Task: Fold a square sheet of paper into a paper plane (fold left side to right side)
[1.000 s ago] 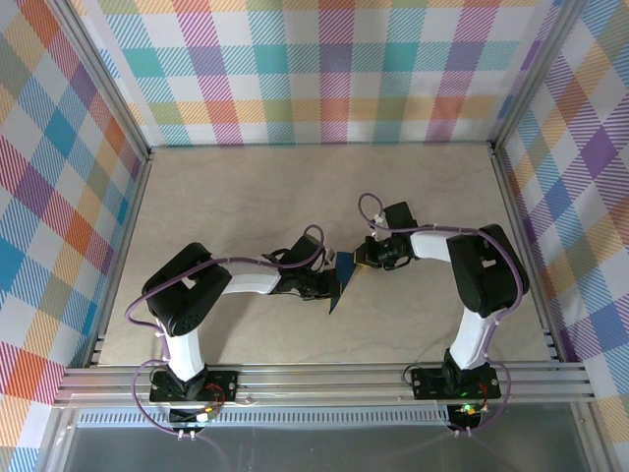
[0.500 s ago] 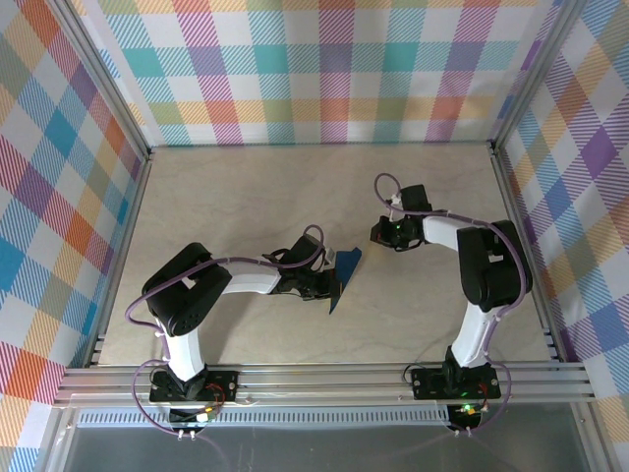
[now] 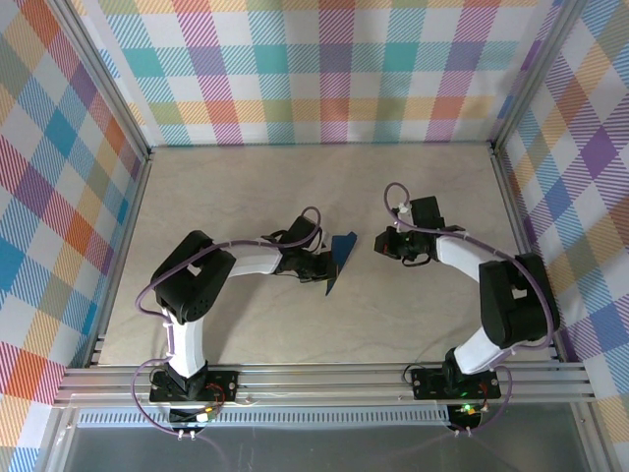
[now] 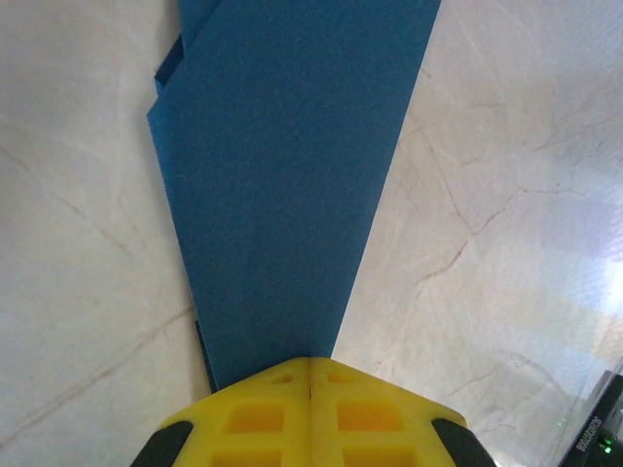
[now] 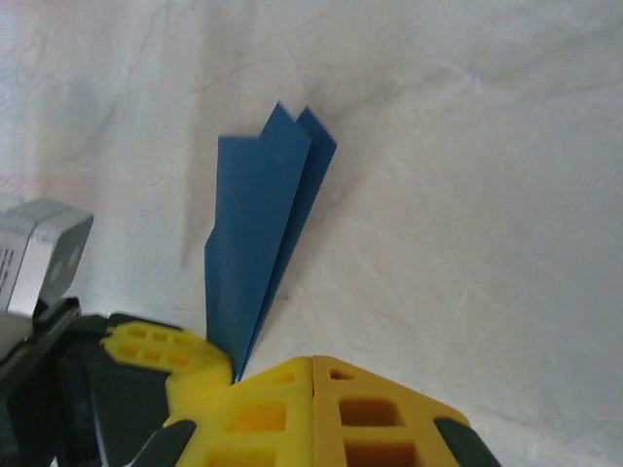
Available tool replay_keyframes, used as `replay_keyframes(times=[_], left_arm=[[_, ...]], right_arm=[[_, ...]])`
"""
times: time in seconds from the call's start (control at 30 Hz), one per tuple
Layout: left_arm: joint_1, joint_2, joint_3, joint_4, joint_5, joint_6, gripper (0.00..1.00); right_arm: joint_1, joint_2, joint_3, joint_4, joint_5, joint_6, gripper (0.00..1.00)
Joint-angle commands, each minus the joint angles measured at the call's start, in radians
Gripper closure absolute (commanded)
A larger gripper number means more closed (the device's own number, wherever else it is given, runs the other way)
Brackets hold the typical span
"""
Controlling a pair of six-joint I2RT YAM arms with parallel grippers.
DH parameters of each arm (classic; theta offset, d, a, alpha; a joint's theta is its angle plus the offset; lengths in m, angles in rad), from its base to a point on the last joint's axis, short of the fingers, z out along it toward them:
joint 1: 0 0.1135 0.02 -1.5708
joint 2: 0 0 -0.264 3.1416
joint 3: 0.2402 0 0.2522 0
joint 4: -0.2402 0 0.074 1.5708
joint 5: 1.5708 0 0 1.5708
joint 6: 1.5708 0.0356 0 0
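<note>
I logged the narrow, creased, dark-blue paper plane (image 3: 340,256) near the middle of the pale marbled table (image 3: 226,187); the left gripper (image 3: 322,265) pinched its narrow end; on the left wrist view the yellow fingertips (image 4: 263,413) were pressed together on the paper, which widened away from them. The right gripper (image 3: 380,244) sat near the plane's far side, apart from it; its yellow fingers (image 5: 375,409) were pressed together on nothing; from there the plane's layers showed fanned at the wide end.
</note>
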Motion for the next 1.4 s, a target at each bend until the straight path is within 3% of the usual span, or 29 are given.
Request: replay_keyframes(times=[0.0, 0.17, 0.37, 0.73, 1.37], left_arm=[[0.014, 0.046, 0.002, -0.125, -0.085, 0.043, 1.0], [0.014, 0.044, -0.009, -0.116, -0.087, 0.038, 1.0], [0.014, 0.032, -0.01, -0.124, -0.093, 0.04, 1.0], [0.014, 0.03, -0.013, -0.119, -0.092, 0.038, 1.0], [0.014, 0.019, -0.009, -0.119, -0.084, 0.035, 1.0]], right_arm=[[0.006, -0.041, -0.016, -0.013, -0.066, 0.022, 0.96], [0.05, -0.009, -0.014, 0.055, -0.135, 0.089, 0.97], [0.133, 0.091, 0.047, 0.083, -0.116, 0.139, 0.98], [0.195, 0.187, 0.109, 0.092, -0.101, 0.161, 0.98], [0.214, 0.373, 0.226, 0.057, -0.092, 0.147, 0.98]])
